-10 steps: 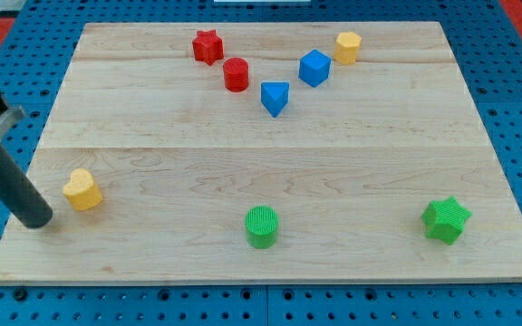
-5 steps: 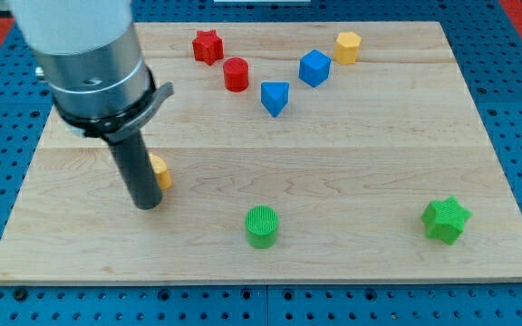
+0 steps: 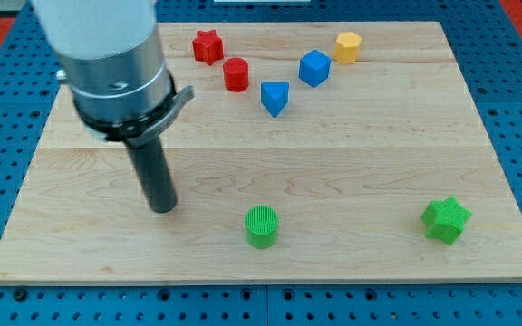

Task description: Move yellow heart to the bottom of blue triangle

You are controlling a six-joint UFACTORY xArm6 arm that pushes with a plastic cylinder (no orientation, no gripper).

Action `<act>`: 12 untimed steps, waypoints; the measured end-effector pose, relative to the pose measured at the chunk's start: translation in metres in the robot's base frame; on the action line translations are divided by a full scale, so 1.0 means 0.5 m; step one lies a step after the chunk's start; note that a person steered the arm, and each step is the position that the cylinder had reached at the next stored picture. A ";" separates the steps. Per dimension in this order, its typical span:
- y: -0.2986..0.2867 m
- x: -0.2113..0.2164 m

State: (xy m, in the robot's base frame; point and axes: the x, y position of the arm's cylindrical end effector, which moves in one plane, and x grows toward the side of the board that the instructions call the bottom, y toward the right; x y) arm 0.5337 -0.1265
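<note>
The blue triangle (image 3: 275,97) sits in the upper middle of the wooden board (image 3: 333,181). The yellow heart does not show in the camera view; the dark rod stands where it last showed and hides it. My tip (image 3: 163,208) rests on the board at the lower left, far below and to the left of the blue triangle, and to the left of the green cylinder (image 3: 262,226).
A red star (image 3: 207,45) and a red cylinder (image 3: 236,73) lie at the view's top, left of the triangle. A blue cube (image 3: 314,68) and a yellow hexagon block (image 3: 348,45) lie to its right. A green star (image 3: 446,220) sits at the bottom right.
The rod has swept from the board's left edge to the right. The yellow heart slid right with it, then went out of sight behind the rod.
</note>
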 end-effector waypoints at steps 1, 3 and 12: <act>-0.081 -0.003; -0.052 -0.075; 0.227 -0.079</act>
State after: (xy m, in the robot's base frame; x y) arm 0.4944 -0.0133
